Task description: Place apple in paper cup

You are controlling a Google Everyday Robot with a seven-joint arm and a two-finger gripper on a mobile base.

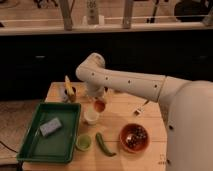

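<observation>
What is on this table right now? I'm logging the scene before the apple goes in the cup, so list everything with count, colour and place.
apple: one, orange-red, just under the gripper, beside the cup's far rim
paper cup: one, white, table centre, right of the tray
tray: one, green, left side
sponge: one, grey-blue, in the tray
small cup: one, lime green, front, beside the tray
pepper: one, green, front centre
bowl: one, orange, front right
banana: one, yellow, back left
gripper: one, white, above the apple
</observation>
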